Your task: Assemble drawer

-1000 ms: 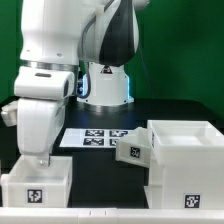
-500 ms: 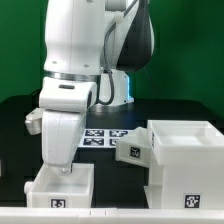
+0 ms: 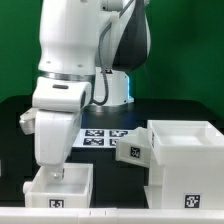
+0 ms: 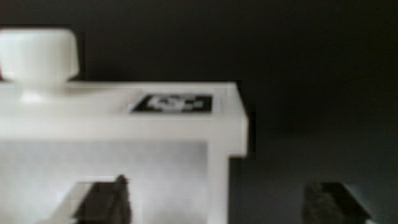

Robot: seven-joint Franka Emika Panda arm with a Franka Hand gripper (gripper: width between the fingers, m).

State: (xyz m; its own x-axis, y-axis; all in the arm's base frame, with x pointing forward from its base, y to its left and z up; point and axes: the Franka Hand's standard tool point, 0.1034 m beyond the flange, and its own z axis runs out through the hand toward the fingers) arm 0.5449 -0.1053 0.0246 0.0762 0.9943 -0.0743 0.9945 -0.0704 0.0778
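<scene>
Fingers point(image 4: 107, 200) spread, my gripper point(image 4: 217, 203) straddles one wall of the loose tray point(image 3: 58, 186) at the exterior view's left, well apart from the casing point(image 3: 186, 160). I should centre that wall between the fingers, descend straight, then close.

The exterior camera is sitting well above the black table top point(image 3: 170, 112). It is looking across the white plastic open-top tray with a square black-and-white tag point(image 3: 58, 190) toward the big glossy white robot arm point(image 3: 70, 60) rising right above that tray. The tray is lying close to the lens, at the frame's lower edge. The wrist camera is looking down along the dark two-finger gripper point(image 4: 217, 200) onto the same tray point(image 4: 107, 135) from very near, giving a soft picture. Both views are sharing this tray and the table top beside it
</scene>
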